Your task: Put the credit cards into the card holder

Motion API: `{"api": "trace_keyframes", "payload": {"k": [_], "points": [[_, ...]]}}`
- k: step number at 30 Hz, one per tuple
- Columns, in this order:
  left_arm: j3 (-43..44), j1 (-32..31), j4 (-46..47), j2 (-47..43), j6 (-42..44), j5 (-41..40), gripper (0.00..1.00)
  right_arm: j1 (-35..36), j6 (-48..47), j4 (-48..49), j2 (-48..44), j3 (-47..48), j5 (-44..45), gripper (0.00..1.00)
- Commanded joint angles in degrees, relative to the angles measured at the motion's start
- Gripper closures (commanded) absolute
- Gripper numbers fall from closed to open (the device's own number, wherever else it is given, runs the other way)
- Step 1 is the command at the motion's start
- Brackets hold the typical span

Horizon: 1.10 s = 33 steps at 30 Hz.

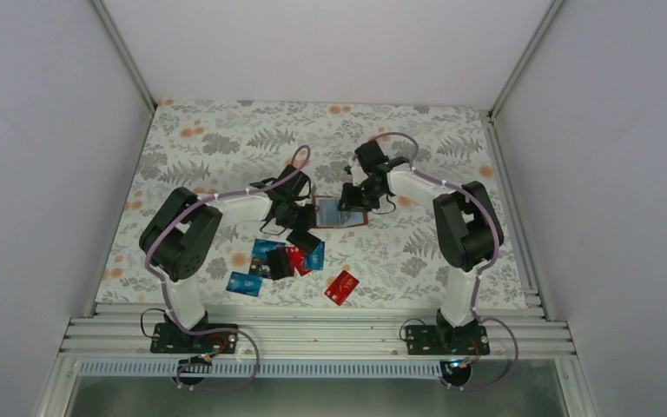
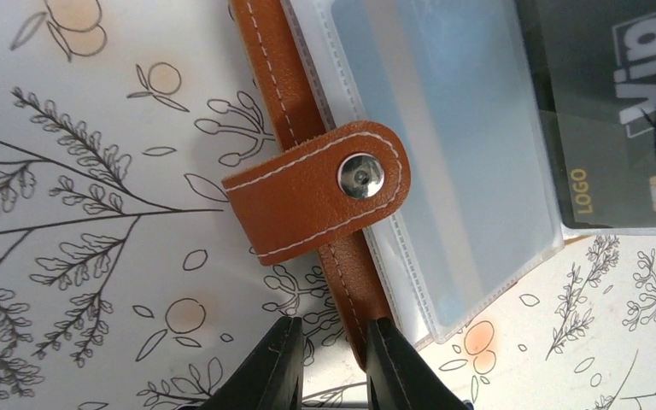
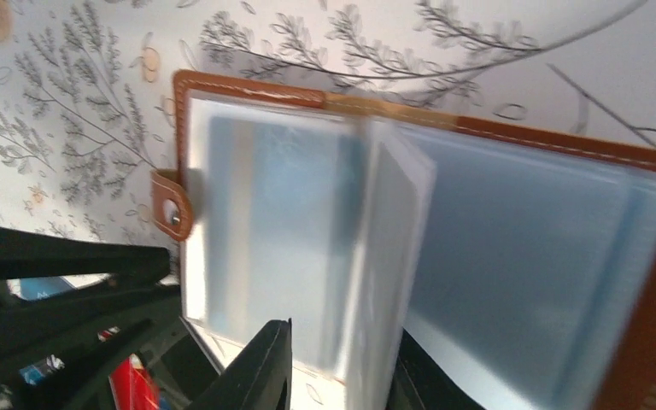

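From above: card holder [image 1: 330, 215] open and flat on the flowery cloth [image 1: 226, 148], pockets facing up for easy filling. Left gripper [image 1: 307, 217] at the holder's left edge, right gripper [image 1: 349, 201] over its far side, one from each side so as not to bump. Loose credit cards [image 1: 285, 259] in a heap just on the near side of the holder. Blue card [image 1: 244, 283] and red card [image 1: 341, 287] farther out on that same side. Lots of bare cloth beyond the holder for swinging away.

From the left wrist: two black fingers [image 2: 286, 367] close together with a thin gap, right at the holder's brown corner. Cannot tell whether pinching it or only pressing down; likely there to stop any sliding. Snap tab [image 2: 316, 192] folded over a clear sleeve [image 2: 453, 171]. Black card [image 2: 598, 102] lying on the holder's other half; cannot tell if inside a pocket.

From the right wrist, blurry: jaws partly open, squeezing nothing as far as can be seen. Clear page [image 3: 393, 256] standing up between them, likely to reach the next pocket. Tight room here, with the dark left arm [image 3: 51, 290] close beside the holder.
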Motion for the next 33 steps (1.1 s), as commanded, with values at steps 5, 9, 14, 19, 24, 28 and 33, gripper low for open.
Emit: {"api": "trace_keyframes", "payload": {"k": [5,9,14,19,24,28,33], "points": [[-2.06,0.16,4.48,1.01,0.15,3.39,0.79,4.47,2.17,-2.94,3.81,7.01,0.13,0.63],[-2.45,0.3,4.81,0.68,0.2,4.08,0.79,5.38,2.49,-2.07,5.06,8.35,-2.75,0.6],[-4.1,1.03,4.65,-2.09,-0.09,3.88,0.79,5.37,2.78,-1.07,5.24,8.74,-4.2,0.59],[-5.98,2.0,3.76,-6.15,-0.69,2.1,0.79,5.18,2.36,-1.06,4.77,9.33,-3.5,0.59],[-6.93,2.29,2.77,-9.38,-1.16,0.43,0.78,4.77,1.57,-0.43,2.81,8.84,-3.14,0.59],[-7.63,2.33,1.7,-12.47,-1.58,-0.81,0.78,4.53,0.73,0.3,-0.65,6.95,-2.36,0.58],[-9.09,2.23,-1.79,-16.53,-1.6,-2.01,0.74,4.5,0.17,1.51,-6.39,1.81,-1.42,0.56]]}}
